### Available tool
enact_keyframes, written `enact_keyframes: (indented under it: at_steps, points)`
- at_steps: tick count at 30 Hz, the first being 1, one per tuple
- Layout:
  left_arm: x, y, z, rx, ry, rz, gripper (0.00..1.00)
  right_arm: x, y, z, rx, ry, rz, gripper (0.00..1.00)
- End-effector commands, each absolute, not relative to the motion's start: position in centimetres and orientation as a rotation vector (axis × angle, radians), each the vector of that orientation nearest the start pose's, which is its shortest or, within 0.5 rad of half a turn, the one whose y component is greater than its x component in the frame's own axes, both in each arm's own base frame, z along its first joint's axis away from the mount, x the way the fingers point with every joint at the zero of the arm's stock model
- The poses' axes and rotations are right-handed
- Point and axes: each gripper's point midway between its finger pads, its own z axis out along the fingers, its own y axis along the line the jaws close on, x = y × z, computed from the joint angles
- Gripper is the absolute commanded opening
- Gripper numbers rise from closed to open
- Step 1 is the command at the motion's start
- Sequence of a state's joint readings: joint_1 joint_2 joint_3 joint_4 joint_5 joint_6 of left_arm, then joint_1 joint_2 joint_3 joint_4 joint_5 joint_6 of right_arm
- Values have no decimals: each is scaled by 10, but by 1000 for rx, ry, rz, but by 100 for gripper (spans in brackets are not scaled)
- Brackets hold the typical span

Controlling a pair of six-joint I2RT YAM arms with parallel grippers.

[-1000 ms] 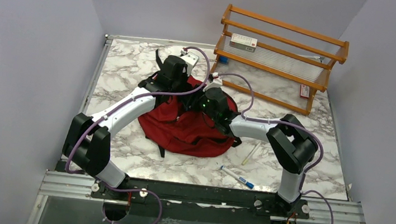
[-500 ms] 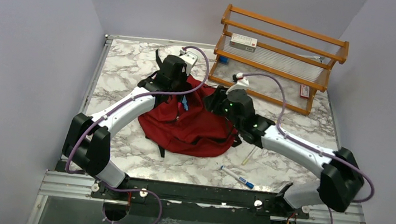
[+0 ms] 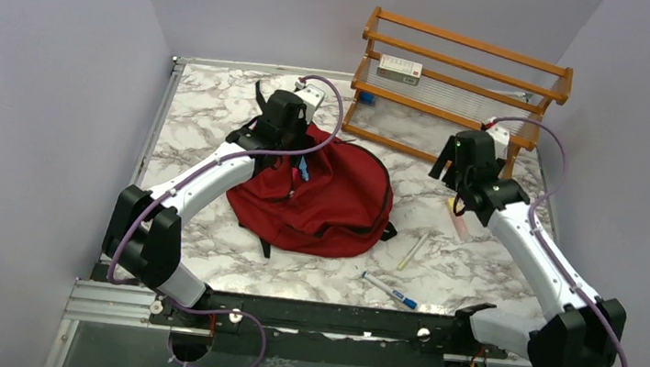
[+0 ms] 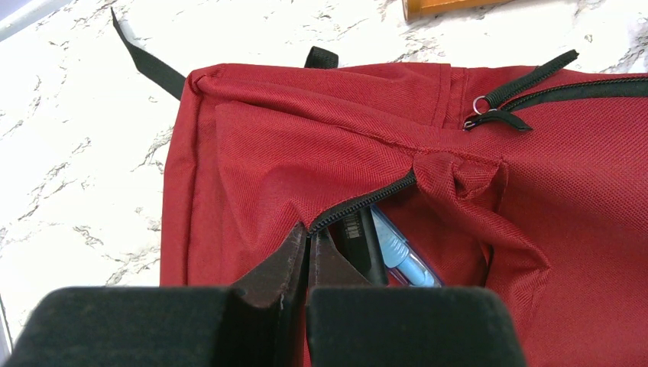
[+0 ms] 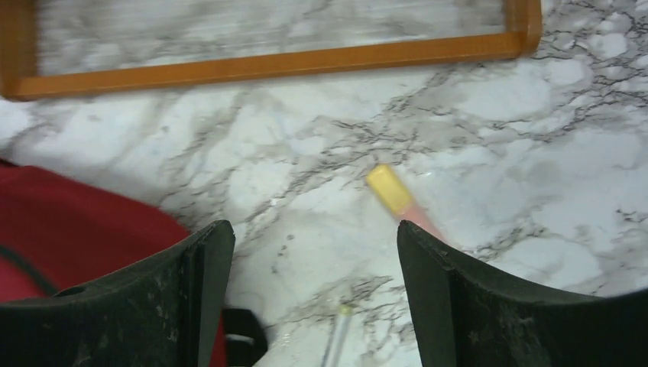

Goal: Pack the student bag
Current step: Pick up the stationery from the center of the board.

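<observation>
Left of the spread right claw [image 5: 313, 245], the left claw [image 4: 308, 238] pinches the student bag [image 3: 338, 199].

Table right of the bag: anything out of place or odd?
Nothing spilled or damaged. Three writing tools lie scattered loose beside the student bag, not yet packed: a pink stick with a yellow cap, a thin pale pen, and a white-and-blue marker.

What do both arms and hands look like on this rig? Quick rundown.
The left arm and right arm match. Both have white link shells and chunky black joint housings, and a purple cable loops along each. The left hand and right hand have matte black, blocky fingers, and the right hand's look scuffed. No readable markings show.
</observation>
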State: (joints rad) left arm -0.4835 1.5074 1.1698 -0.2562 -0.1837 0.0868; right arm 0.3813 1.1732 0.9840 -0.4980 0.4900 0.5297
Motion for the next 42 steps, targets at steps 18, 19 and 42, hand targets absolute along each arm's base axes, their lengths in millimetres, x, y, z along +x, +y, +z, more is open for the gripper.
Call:
enact_keyframes:
  at_steps: [18, 19, 42]
  points:
    - [405, -164, 197, 469, 2050, -28, 0, 339, -1, 38, 322, 2771, -40, 82]
    - [405, -165, 197, 470, 2050, -29, 0, 338, -3, 35, 325, 2781, -27, 80]
    - [405, -165, 199, 471, 2047, -32, 0, 331, -13, 30, 390, 2754, 45, 29]
